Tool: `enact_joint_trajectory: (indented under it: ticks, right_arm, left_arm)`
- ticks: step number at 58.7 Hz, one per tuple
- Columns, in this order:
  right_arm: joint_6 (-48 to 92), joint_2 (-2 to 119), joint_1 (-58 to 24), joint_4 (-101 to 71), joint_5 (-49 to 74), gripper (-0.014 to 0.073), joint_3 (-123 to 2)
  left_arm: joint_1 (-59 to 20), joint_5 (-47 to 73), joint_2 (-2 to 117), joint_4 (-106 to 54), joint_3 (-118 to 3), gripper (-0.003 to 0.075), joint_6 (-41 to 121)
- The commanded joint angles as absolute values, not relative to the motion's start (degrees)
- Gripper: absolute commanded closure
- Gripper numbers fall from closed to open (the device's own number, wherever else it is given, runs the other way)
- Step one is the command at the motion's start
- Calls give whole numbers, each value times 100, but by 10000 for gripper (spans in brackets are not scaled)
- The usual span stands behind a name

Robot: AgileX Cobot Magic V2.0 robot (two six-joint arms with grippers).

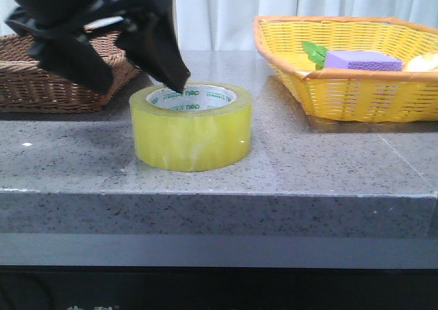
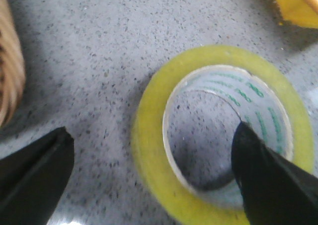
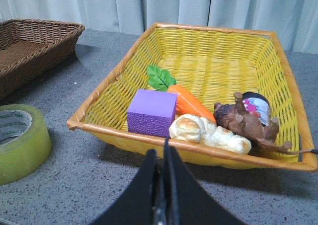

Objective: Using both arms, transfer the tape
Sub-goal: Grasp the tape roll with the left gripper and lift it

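The tape (image 1: 191, 126), a wide yellow roll with a white core and green lettering, lies flat on the grey counter. My left gripper (image 1: 140, 81) is open above its left side. One finger tip (image 1: 176, 77) reaches into the core, the other is outside to the left. In the left wrist view the tape (image 2: 164, 185) wall lies between the open fingers of my left gripper (image 2: 154, 160). My right gripper (image 3: 164, 158) is shut and empty, in front of the yellow basket; it is out of the front view. The tape also shows in the right wrist view (image 3: 22, 143).
A yellow wicker basket (image 1: 356, 91) stands at the right, holding a purple sponge (image 3: 151, 112), a carrot, bread, a brown toy and a jar. A brown wicker basket (image 1: 41, 84) stands at the back left. The counter's front edge (image 1: 219, 194) is close to the tape.
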State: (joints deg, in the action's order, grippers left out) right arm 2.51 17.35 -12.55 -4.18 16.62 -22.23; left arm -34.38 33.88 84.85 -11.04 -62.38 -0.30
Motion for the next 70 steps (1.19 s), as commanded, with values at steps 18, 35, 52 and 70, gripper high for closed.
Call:
enact_joint_trajectory:
  ticks: [18,35,52,70]
  right_arm:
    - [280,1760,-1216,-420,1122,671,-2360]
    - [280,1760,-1216,-420,1091,671,-2360]
    - [280,1760,-1216,-420,1080,671,-2360]
    - [280,1760,-1216,-420,1040,671,-2360]
  left_arm:
    - [-3535,3330,8911,-1312,-6778,164,-103]
    - [-3565,3330,8911,-1312,-6803,594,-103]
    - [-3565,3712,8777,-1241,-7382,697,-103]
    - [-3486,3790,8514,-511,-8582,697,-103]
